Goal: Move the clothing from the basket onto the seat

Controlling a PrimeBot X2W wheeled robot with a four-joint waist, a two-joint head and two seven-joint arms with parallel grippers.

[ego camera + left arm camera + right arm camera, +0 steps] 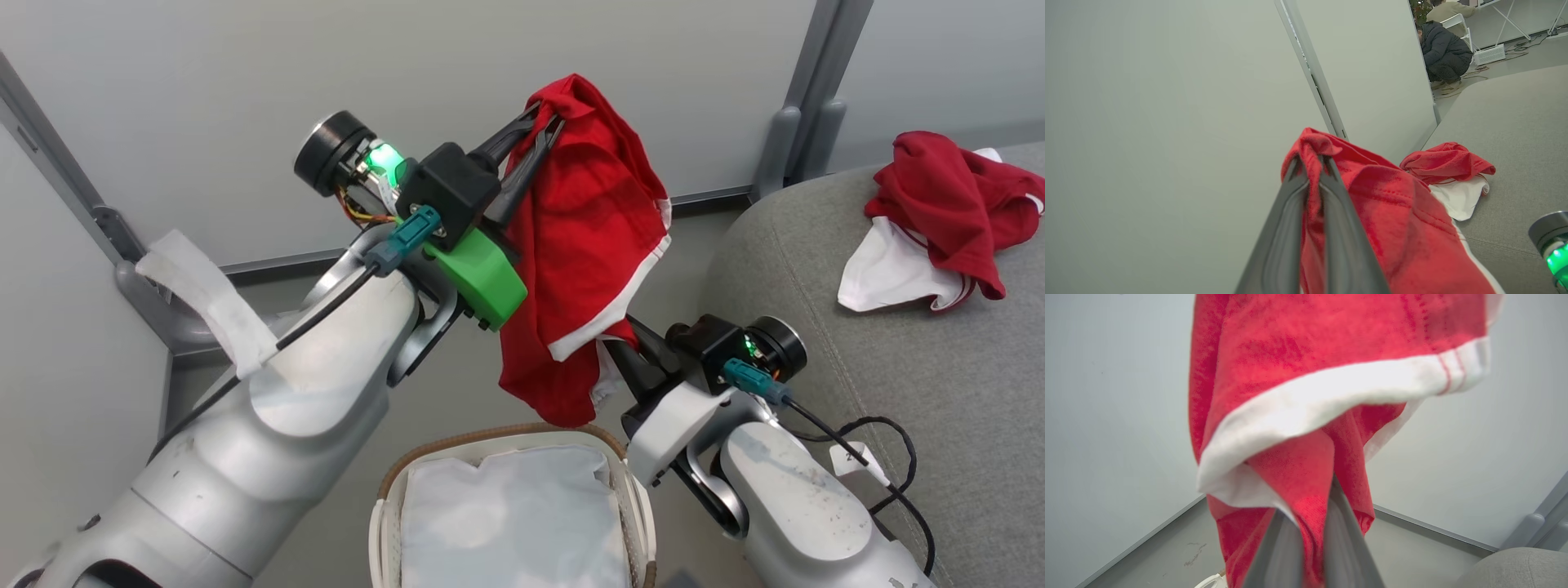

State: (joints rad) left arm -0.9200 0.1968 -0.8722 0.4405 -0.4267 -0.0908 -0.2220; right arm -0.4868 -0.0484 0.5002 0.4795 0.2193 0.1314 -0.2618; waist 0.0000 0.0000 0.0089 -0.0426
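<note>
A red garment with white trim (584, 237) hangs in the air above the basket (498, 435), a white basket with a brown rim and a white cloth liner. My left gripper (545, 122) is shut on the garment's top fold, with cloth pinched between the fingers (1333, 192). Lower down, my right gripper (616, 349) is shut on the same garment (1331, 355), near its white hem. A second red garment with white lining (947, 196) lies crumpled on the grey seat (898, 367) to the right. It also appears in the left wrist view (1447, 163).
Pale partition walls with grey posts (804, 98) stand behind the basket and the seat. A black cable (886, 457) trails from my right arm over the seat's edge. A person (1443, 49) crouches far off beyond the partition.
</note>
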